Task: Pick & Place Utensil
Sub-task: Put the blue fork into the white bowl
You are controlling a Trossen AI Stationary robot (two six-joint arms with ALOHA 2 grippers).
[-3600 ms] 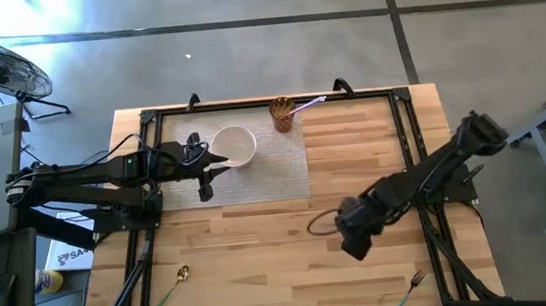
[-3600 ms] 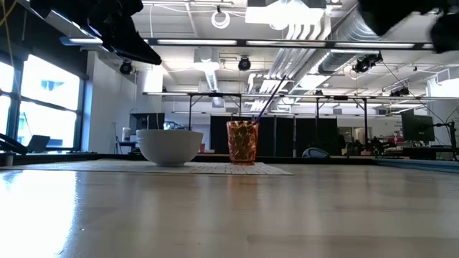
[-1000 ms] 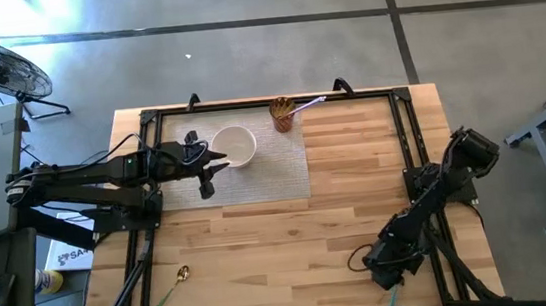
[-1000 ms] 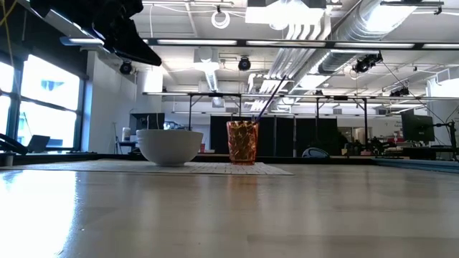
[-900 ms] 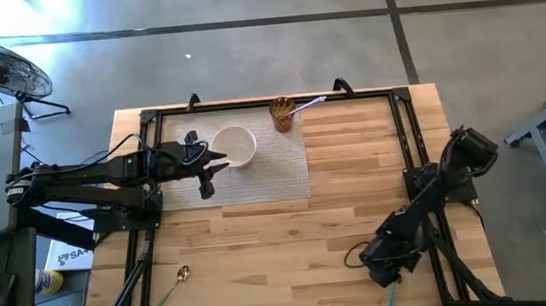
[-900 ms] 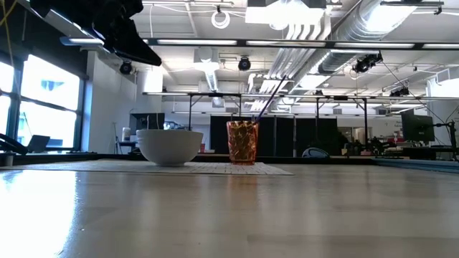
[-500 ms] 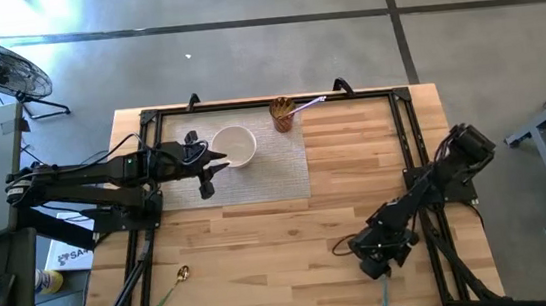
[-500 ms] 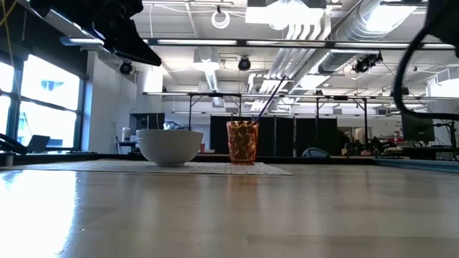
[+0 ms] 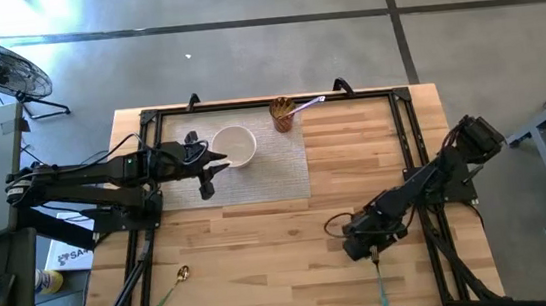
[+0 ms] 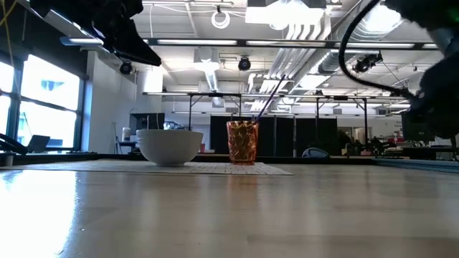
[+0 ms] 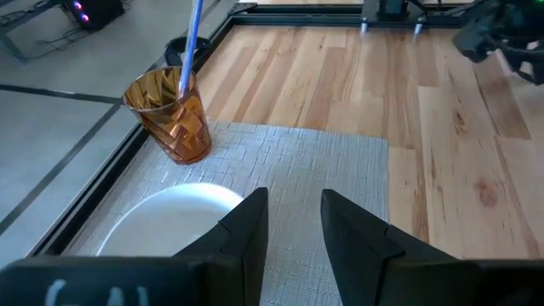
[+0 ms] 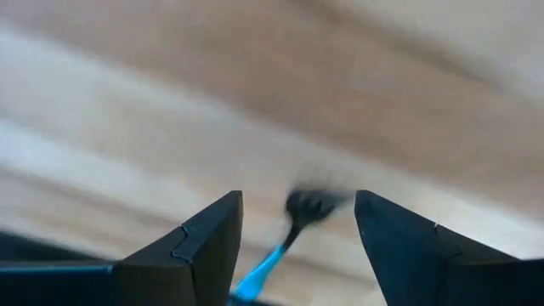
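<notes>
The right hand [image 9: 372,247] is over the near right part of the tabletop [image 9: 262,244], reaching for the fork [image 9: 379,278] at its head end. In the high view the blue handle trails from the hand toward the near edge of the tabletop, so the fork's long axis runs roughly front to back. The right wrist view shows the fork [image 12: 293,223] between the two fingers [image 12: 204,238], tines forward and blue handle running back toward the palm. The fingers stand partly apart; contact with the fork cannot be confirmed in this view. Judged from both views together, the fork is not yet gripped and still lies on the wood.

The orange cup [image 9: 281,113] stands at the far edge of the woven mat [image 9: 275,173], with one utensil already leaning in it. The white bowl [image 9: 234,146] sits just beside it on the same mat. If the cup is the destination, it lies away from the right hand, toward the far left.

The left hand [image 11: 289,225] hangs above the mat next to the bowl, fingers spread and empty. It is nearer the cup. A spoon [image 9: 180,275] lies on the near left part of the tabletop.
</notes>
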